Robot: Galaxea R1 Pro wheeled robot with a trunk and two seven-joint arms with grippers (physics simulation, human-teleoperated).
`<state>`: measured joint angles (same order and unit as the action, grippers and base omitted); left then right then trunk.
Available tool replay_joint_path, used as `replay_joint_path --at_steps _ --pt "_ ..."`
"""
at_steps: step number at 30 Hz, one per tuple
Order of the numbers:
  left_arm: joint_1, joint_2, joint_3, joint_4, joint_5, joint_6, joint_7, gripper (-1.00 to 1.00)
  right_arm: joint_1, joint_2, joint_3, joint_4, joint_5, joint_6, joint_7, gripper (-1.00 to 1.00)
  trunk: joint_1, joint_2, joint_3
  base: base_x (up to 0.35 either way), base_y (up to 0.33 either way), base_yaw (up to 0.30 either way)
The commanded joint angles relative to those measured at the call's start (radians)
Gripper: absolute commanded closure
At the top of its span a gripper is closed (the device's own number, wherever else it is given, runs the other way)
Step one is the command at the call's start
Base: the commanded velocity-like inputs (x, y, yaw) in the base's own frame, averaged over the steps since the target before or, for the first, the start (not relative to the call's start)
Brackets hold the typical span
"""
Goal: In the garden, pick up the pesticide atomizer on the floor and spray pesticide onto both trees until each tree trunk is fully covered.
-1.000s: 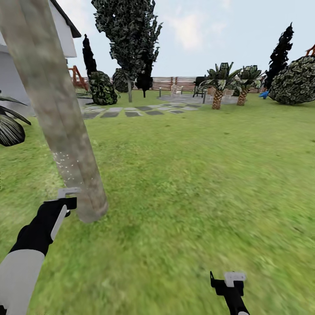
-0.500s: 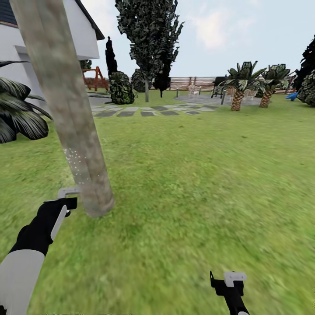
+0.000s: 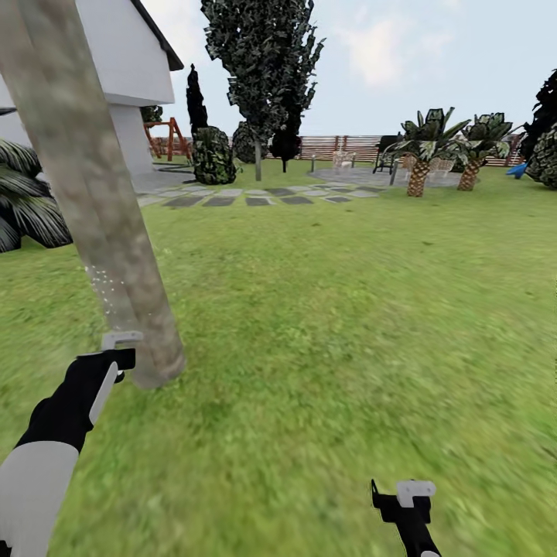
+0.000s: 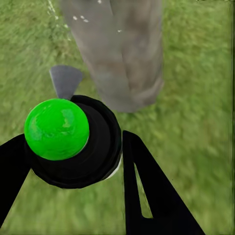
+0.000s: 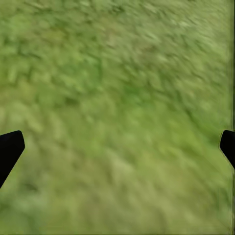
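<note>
The left gripper [image 4: 73, 161] pinches the pesticide atomizer [image 4: 73, 142] between its two black fingers [image 4: 147, 191], the bottle's black cap and bright green knob [image 4: 57, 128] sitting in the gap and its grey nozzle [image 4: 65, 81] pointing at the tree trunk [image 4: 120, 54]. In the head view the same gripper [image 3: 116, 352] hangs just beside the foot of that thick, pale mottled trunk [image 3: 93, 209], on the side nearer the robot's left, with its own pale piece [image 3: 121, 339] close against the bark; whether they touch is hard to tell at this blur. A scatter of white specks [image 3: 104, 282] dots the trunk above the nozzle. The trunk leans and meets the lawn [image 3: 348, 309] near the grass's left edge. The right gripper [image 3: 404, 499] is held low over bare grass, well apart from the trunk, and in its wrist view its dark fingertips [image 5: 10, 149] stand spread at either side with nothing between them.
</note>
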<state>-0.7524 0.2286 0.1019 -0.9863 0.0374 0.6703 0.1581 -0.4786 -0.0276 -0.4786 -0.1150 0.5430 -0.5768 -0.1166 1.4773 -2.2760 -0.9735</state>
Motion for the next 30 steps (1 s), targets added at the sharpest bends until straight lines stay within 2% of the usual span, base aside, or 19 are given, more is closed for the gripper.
replay_joint_path --at_steps 1,14,30 --pt "0.0 0.0 0.0 0.0 -0.001 0.0 0.0 1.0 0.0 0.0 0.0 0.0 0.0 0.0 0.0 -1.0 0.0 0.0 0.0 0.094 -0.269 0.0" --pt "0.0 0.0 0.001 -0.003 -0.002 0.001 0.0 1.0 0.0 0.0 0.0 0.0 -0.001 0.0 0.0 -1.0 0.0 0.0 0.0 0.094 -0.269 0.015" --pt "0.001 0.005 0.0 -0.003 -0.004 0.002 0.001 1.0 0.0 0.0 0.0 0.0 0.0 0.0 0.0 -1.0 0.0 0.0 0.0 0.06 -0.244 0.263"
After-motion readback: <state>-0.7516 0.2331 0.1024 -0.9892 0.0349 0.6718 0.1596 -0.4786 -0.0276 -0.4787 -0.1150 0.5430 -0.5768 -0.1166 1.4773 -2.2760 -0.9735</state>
